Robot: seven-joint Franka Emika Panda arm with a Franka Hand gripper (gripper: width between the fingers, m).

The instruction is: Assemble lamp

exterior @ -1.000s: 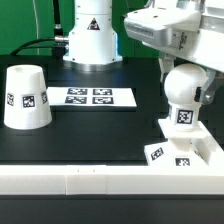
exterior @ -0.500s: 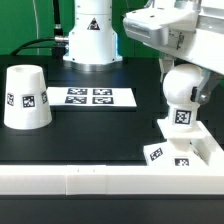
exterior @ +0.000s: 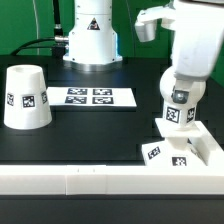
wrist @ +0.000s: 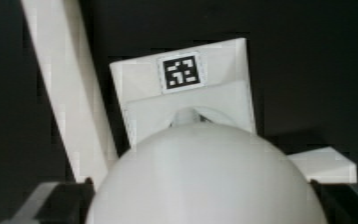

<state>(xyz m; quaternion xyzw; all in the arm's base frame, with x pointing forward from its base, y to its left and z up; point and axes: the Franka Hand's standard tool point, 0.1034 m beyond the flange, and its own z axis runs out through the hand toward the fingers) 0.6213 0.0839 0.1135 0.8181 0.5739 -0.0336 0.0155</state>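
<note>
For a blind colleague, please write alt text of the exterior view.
A robot gripper holds the white bulb over the square lamp base at the exterior view's right. The shade sits at the left, beside the marker board.

even bright light; wrist view soft, blurred up close.

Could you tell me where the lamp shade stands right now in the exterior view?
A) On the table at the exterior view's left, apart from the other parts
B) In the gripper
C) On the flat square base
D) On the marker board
A: the shade stands alone on the black table at the exterior view's left, beside the marker board and far from the base.
</note>
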